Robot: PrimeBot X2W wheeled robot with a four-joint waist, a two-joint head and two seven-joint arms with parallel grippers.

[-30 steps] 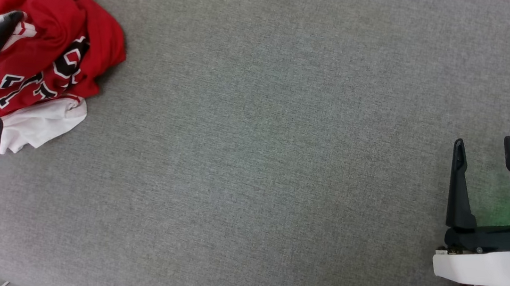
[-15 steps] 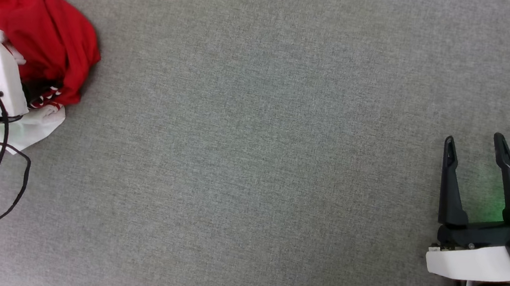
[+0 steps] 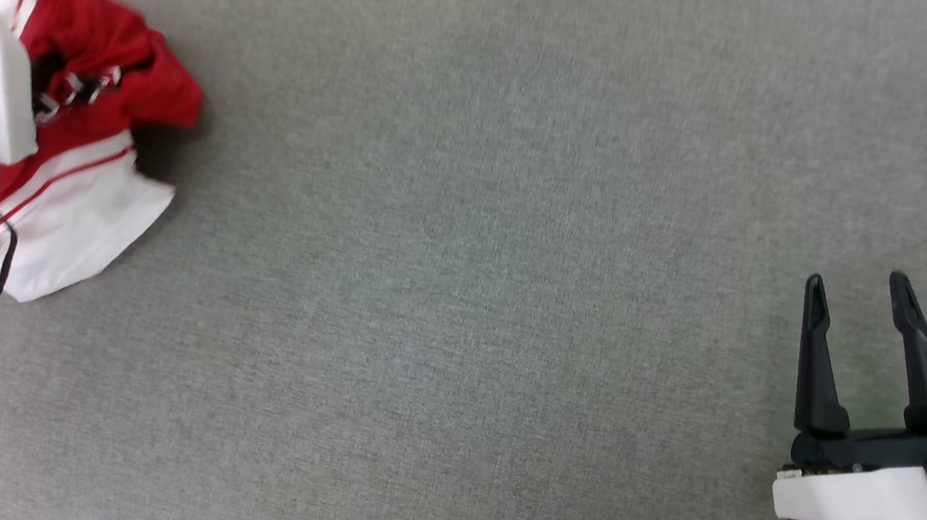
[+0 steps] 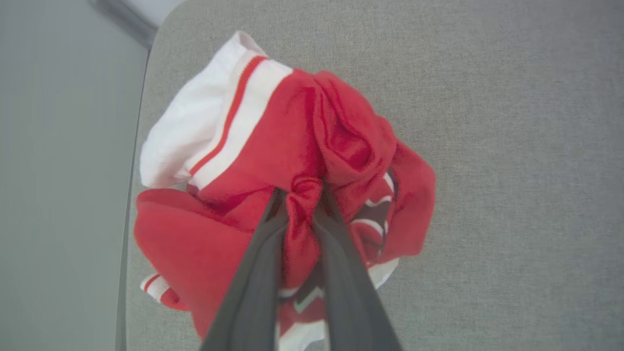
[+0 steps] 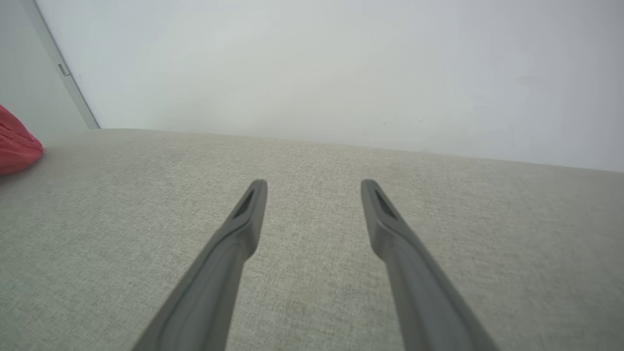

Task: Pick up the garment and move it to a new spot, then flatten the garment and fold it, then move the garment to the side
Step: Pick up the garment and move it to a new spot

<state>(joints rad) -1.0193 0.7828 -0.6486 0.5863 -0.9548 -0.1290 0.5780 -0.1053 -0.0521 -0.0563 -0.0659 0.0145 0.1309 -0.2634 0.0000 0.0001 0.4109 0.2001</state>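
Fingers point(image 4: 258, 273) of the left gripper point(image 4: 301, 191) are pinching a red fold of the garment point(image 4: 229, 146), which is bunching at the left edge of the grey cloth surface point(image 3: 473, 252) (white sleeve point(image 3: 79, 228) spilling outward); the right gripper point(image 3: 855, 280) is hovering well apart, jaws spread.

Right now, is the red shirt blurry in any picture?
Head view: the shirt looks smeared at its edges, with a dark shadow beside it on the gray surface. Left wrist view: the left end effector pinching it looks soft up close. Right wrist view: the right end effector blurs toward the bottom.
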